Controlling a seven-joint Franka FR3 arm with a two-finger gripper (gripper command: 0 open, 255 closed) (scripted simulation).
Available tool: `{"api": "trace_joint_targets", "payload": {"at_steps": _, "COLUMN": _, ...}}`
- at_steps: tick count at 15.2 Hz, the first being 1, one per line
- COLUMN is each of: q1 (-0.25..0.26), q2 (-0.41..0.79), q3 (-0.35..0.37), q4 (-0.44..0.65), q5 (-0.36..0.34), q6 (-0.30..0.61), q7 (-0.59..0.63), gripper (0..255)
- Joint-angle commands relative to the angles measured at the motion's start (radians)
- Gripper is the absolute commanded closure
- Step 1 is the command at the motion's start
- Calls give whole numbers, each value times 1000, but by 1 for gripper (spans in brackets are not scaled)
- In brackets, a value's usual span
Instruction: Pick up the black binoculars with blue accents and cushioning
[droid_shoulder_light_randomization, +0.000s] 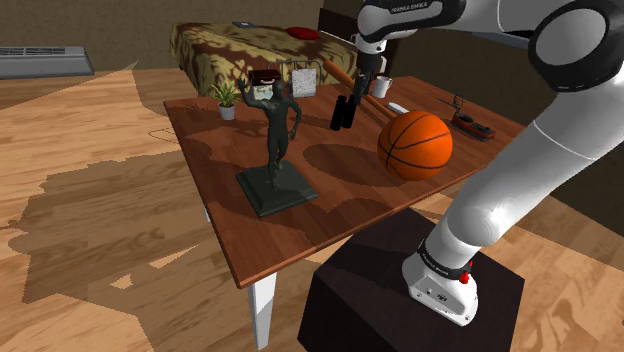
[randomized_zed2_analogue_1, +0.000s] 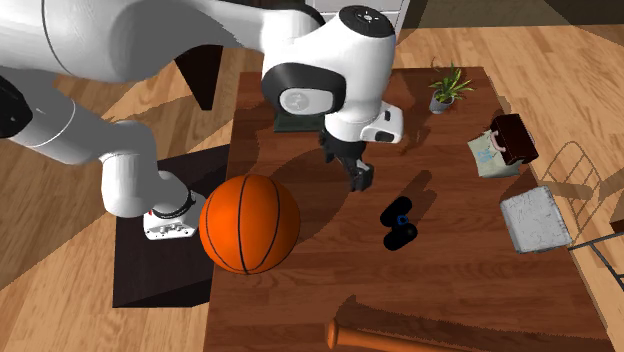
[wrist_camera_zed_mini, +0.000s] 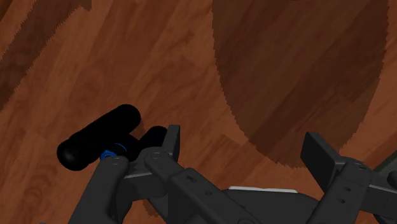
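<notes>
Second exterior view, left to right: basketball (randomized_zed2_analogue_1: 250, 224), then gripper (randomized_zed2_analogue_1: 348, 166) over the wooden table (randomized_zed2_analogue_1: 470, 300), fingers spread, nothing between them. Black binoculars (randomized_zed2_analogue_1: 401, 225) (blue ring at the hinge) stand upright on the table just beside it, outside the gap.

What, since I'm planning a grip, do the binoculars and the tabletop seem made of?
The binoculars look like matte black plastic or rubber: evenly dark, no glints, a small blue ring at the hinge; which one is unclear. The tabletop looks like reddish-brown wood, smooth finish: grain streaks and plank lines show.
</notes>
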Motion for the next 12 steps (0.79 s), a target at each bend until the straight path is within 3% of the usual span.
{"api": "trace_joint_targets", "payload": {"at_steps": 1, "q1": -3, "q2": 80, "q3": -19, "q4": 70, "q5": 17, "q6": 13, "q7": -61, "gripper": 0}}
{"api": "trace_joint_targets", "payload": {"at_steps": 12, "q1": -84, "q2": 542, "q3": -39, "q4": 528, "q5": 151, "q6": 17, "q7": -351, "gripper": 0}}
